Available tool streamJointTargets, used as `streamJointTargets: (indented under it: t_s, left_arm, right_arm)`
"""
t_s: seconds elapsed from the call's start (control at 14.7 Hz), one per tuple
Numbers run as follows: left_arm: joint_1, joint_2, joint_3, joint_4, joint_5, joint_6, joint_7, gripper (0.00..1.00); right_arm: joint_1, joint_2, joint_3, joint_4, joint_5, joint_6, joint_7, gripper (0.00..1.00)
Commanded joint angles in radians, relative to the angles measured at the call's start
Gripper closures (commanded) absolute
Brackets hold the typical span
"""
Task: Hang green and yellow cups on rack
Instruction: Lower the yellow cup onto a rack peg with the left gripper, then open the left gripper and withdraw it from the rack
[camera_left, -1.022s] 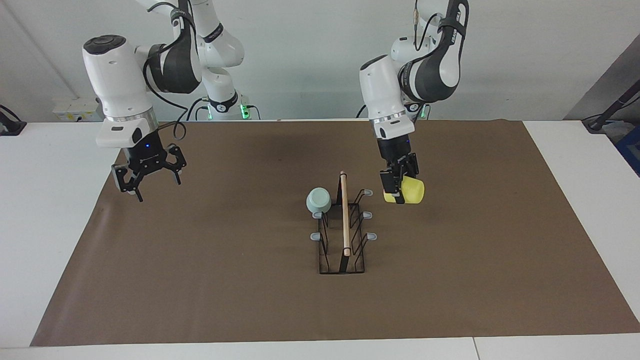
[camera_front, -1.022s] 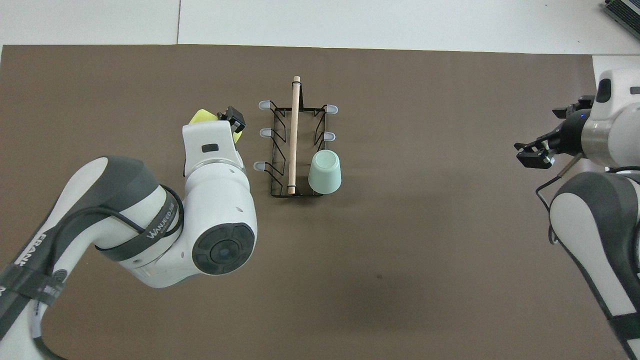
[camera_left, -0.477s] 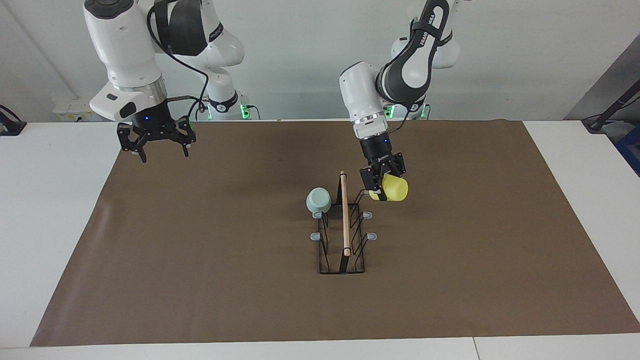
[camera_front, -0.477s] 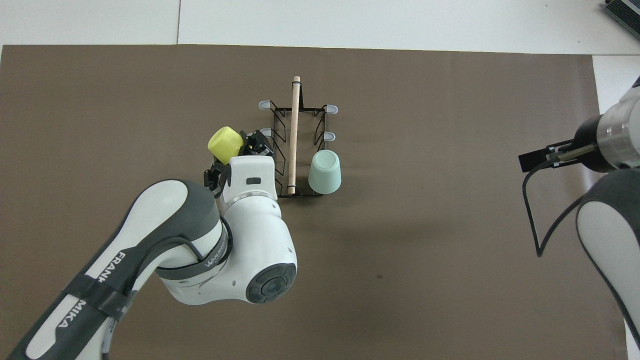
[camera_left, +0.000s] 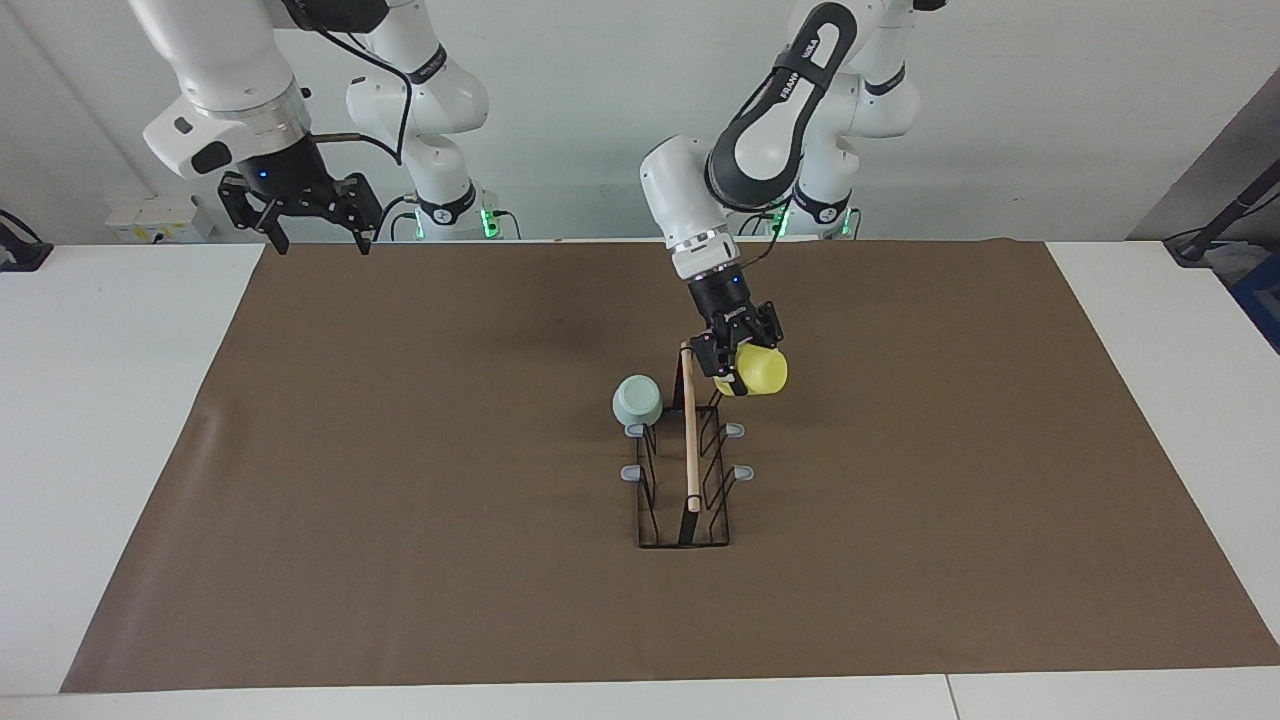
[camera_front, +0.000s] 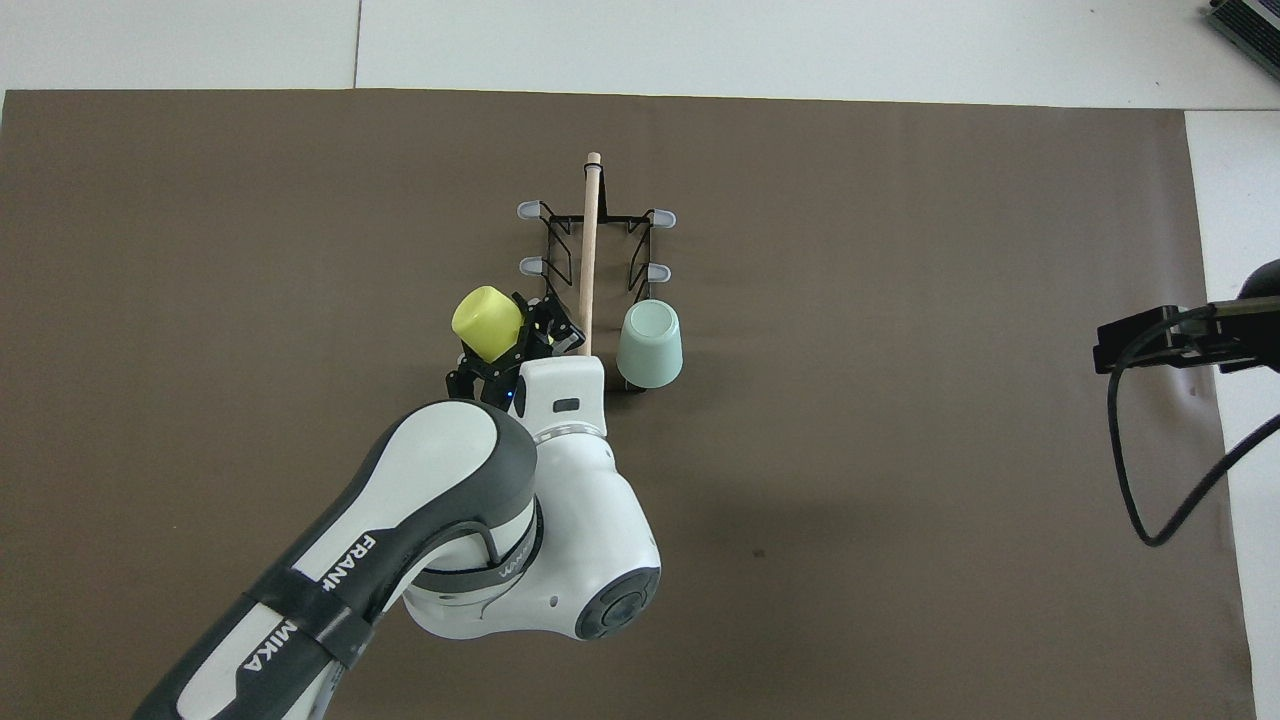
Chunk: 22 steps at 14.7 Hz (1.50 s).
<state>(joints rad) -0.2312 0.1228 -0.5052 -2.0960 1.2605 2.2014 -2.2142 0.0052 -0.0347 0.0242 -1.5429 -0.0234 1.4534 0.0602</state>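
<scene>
The black wire rack (camera_left: 690, 440) with its wooden rod stands mid-mat; it also shows in the overhead view (camera_front: 589, 250). The mint green cup (camera_left: 637, 401) hangs on the prong nearest the robots on the right arm's side, also in the overhead view (camera_front: 650, 343). My left gripper (camera_left: 738, 362) is shut on the yellow cup (camera_left: 763, 371), tilted with its mouth toward the rack, at the nearest prong on the left arm's side. The cup (camera_front: 487, 322) hides that prong. My right gripper (camera_left: 300, 212) is open and empty, raised over the mat's edge by the robots.
A brown mat (camera_left: 400, 520) covers the white table (camera_left: 100, 400). Several grey-tipped prongs of the rack are bare, such as one (camera_left: 742, 472) on the left arm's side. The right gripper's cable hangs in the overhead view (camera_front: 1130, 470).
My left gripper has carried the yellow cup in toward the rack until it covers the nearest prong. My right gripper has risen and drawn back toward the robots.
</scene>
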Motion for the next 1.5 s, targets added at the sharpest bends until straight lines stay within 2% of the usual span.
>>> streamJointTargets:
  t_s: [0.0, 0.14, 0.27, 0.41, 0.48, 0.82, 0.95, 1.09, 1.29, 1.43]
  left_arm:
    - [-0.025, 0.024, -0.003, -0.002, 0.033, -0.025, -0.042, 1.0]
    - [-0.031, 0.031, -0.003, -0.002, 0.034, -0.022, -0.048, 0.99]
    - [-0.03, 0.038, -0.006, 0.004, 0.031, -0.026, -0.05, 0.5]
    - [-0.03, 0.037, -0.006, 0.008, 0.027, -0.028, -0.05, 0.05]
    - [-0.025, 0.031, -0.006, 0.01, 0.02, -0.02, -0.045, 0.0]
    - [-0.01, 0.023, -0.007, 0.048, -0.049, 0.006, -0.033, 0.0]
    - [0.027, 0.02, -0.006, 0.074, -0.056, 0.009, -0.001, 0.0]
    - [0.042, 0.017, 0.008, 0.102, -0.122, 0.024, 0.124, 0.0]
    - [0.058, 0.015, 0.023, 0.143, -0.313, 0.011, 0.441, 0.0]
    - [0.056, 0.0, 0.069, 0.154, -0.421, 0.009, 0.659, 0.0]
  right_arm:
    - [-0.027, 0.004, 0.005, 0.001, 0.031, -0.016, 0.02, 0.0]
    - [-0.03, -0.005, 0.005, -0.009, 0.031, -0.013, 0.013, 0.0]
    - [-0.03, -0.017, 0.005, -0.044, 0.03, 0.037, 0.004, 0.0]
    - [-0.031, -0.017, 0.003, -0.048, 0.011, 0.065, -0.025, 0.0]
    - [-0.031, -0.016, 0.003, -0.049, 0.011, 0.055, -0.028, 0.0]
    - [-0.044, -0.019, 0.003, -0.069, -0.015, 0.041, -0.085, 0.0]
    - [-0.033, -0.024, 0.009, -0.08, -0.01, 0.039, -0.079, 0.0]
    - [-0.034, -0.024, 0.01, -0.08, 0.003, 0.041, -0.079, 0.0]
    - [-0.033, -0.025, 0.013, -0.08, 0.003, 0.038, -0.08, 0.0]
    - [-0.034, -0.024, 0.013, -0.079, 0.007, 0.036, -0.062, 0.0]
